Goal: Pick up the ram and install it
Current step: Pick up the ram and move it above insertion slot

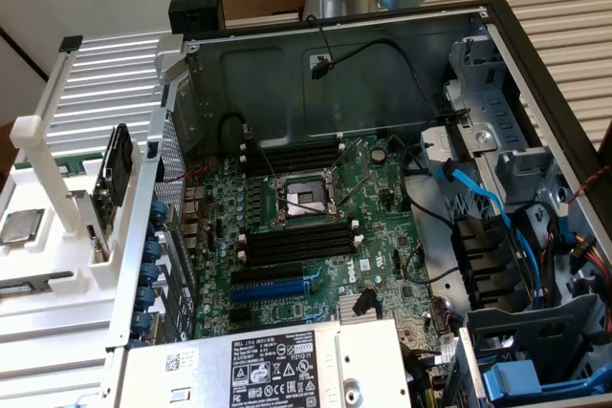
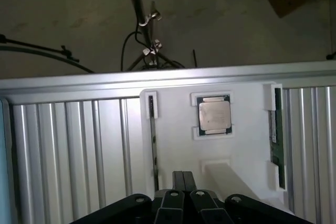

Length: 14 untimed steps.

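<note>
One green ram (image 2: 276,140) stands on edge in the clips of a white fixture (image 2: 247,129), just beside a square processor (image 2: 214,116) seated in its own pocket. The claw (image 2: 184,177) hangs over that fixture, fingers pressed together on nothing, apart from the ram. In the exterior view the fixture lies at nine o'clock of the open computer case (image 1: 382,35). On the motherboard (image 1: 382,236), black memory slots (image 1: 292,158) run at twelve and six o'clock of the empty socket (image 1: 298,200), with a blue slot (image 1: 271,290) further toward six.
</note>
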Each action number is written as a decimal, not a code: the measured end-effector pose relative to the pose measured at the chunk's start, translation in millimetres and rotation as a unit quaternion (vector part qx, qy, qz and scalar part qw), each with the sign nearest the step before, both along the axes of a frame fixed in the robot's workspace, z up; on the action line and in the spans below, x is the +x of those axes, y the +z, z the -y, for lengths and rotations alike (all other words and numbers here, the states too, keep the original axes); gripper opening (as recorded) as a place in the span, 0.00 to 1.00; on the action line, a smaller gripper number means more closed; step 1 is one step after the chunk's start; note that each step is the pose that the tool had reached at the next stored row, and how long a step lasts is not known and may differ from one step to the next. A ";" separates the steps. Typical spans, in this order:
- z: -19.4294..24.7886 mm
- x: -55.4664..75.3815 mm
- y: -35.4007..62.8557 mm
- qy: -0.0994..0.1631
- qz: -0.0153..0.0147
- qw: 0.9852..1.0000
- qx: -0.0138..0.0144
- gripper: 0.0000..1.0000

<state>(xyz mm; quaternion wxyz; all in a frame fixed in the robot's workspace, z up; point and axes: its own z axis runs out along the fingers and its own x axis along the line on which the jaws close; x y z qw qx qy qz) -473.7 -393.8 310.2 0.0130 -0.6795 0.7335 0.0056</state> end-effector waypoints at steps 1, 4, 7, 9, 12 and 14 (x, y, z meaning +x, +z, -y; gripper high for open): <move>0.1 0.0 -1.8 0.000 0.000 1.000 0.000 0.10; 1.3 0.0 -7.3 0.001 0.000 1.000 0.000 0.10; 4.7 0.0 -12.6 0.002 0.000 1.000 0.000 0.10; 7.9 0.0 -16.4 0.002 0.000 1.000 0.000 0.10; 11.9 0.0 -21.9 0.003 0.000 1.000 0.000 0.10; 14.2 0.0 -25.4 0.003 0.000 1.000 0.000 0.10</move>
